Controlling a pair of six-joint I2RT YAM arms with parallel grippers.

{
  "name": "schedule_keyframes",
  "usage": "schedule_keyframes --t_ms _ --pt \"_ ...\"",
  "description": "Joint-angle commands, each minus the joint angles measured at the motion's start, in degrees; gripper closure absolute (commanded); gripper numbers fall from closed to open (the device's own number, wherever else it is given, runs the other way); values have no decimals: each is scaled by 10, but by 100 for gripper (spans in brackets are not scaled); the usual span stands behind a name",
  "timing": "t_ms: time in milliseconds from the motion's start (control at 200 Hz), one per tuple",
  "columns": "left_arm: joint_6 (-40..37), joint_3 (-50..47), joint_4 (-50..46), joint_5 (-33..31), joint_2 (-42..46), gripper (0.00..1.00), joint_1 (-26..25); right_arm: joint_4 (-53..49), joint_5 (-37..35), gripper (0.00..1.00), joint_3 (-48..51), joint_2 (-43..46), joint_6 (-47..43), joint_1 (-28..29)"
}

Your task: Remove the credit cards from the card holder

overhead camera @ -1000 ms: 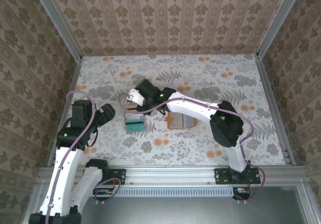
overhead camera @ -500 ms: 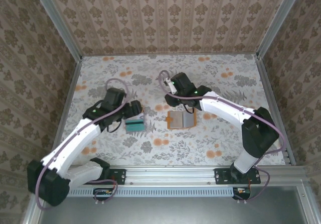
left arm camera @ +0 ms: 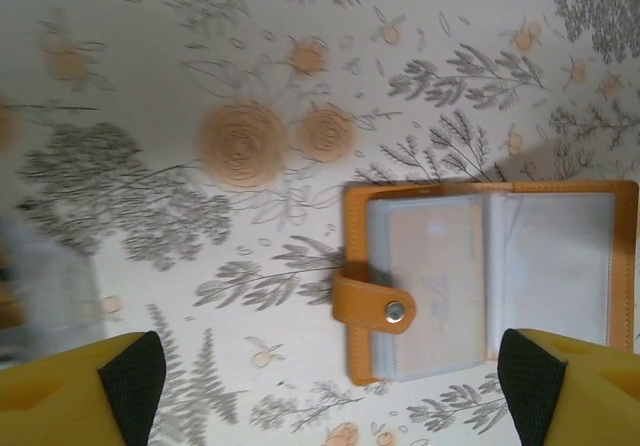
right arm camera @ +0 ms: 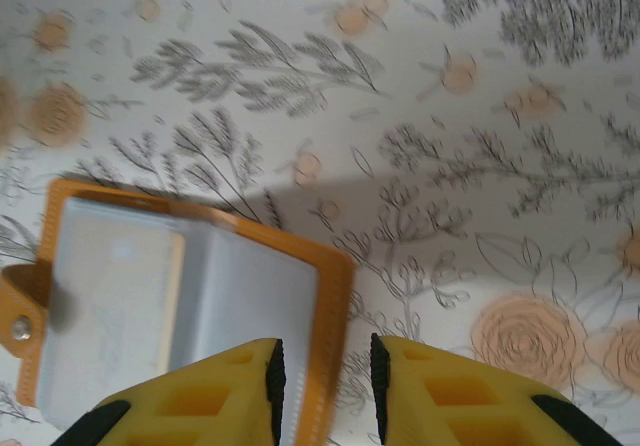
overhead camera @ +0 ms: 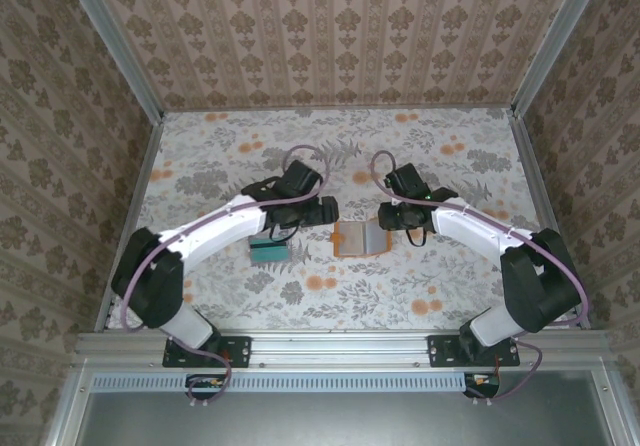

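The flat orange-tan folding card holder (overhead camera: 352,238) lies open at the centre of the top view, with its pale grey-blue sleeves facing up. In my left wrist view it sits at the right of the frame, and its far right border meets the frame edge. A thin beige plastic card (left arm camera: 435,276) shows through its left sleeve, dulled by the clear cover, so I cannot read any print on it. The right sleeve looks pale and blank, and I cannot tell whether it holds a card. A rounded orange strap with a metal snap (left arm camera: 375,306) folds over the holder's left edge.

My left gripper (left arm camera: 332,371) hangs above the holder with its yellow fingers spread wide, gripping nothing. Only its black pads (left arm camera: 135,376) and finger ends show, at the two lower corners of the frame.

My right gripper (right arm camera: 323,376) is over the holder's right edge. Its fingers stand a narrow gap apart and the orange border shows in that gap. I cannot tell whether they touch it. The lower part of the holder is cut off there.

In the top view a small stack of thin plastic cards (overhead camera: 268,250), teal on top, lies left of the holder and apart from it, beside my left arm. A pale blur at the left edge of my left wrist view is too smeared to name.

The floral-patterned table top (overhead camera: 450,156) lies under all of this.
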State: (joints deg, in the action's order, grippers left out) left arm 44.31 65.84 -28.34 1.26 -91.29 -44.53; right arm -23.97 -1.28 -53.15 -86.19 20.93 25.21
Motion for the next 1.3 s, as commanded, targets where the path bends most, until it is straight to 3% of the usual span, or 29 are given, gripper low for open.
schedule_keyframes --t_ms 0,515,615,720,895,1295 --pt "-1 31 1 47 -43 18 -5 -10 27 68 16 2 19 -7" --pt "-43 116 -27 146 -168 50 -27 8 62 73 60 -18 54 -10" --pt "-56 130 -29 165 -184 51 -31 10 65 74 66 -15 57 -10" --pt "-71 148 -37 177 -197 51 -40 14 69 84 66 -22 57 -10" --pt "-98 182 -63 186 -221 51 -59 17 68 90 61 -34 64 -9" --pt "-72 146 -98 152 -218 53 -53 21 60 90 52 -39 77 -10"
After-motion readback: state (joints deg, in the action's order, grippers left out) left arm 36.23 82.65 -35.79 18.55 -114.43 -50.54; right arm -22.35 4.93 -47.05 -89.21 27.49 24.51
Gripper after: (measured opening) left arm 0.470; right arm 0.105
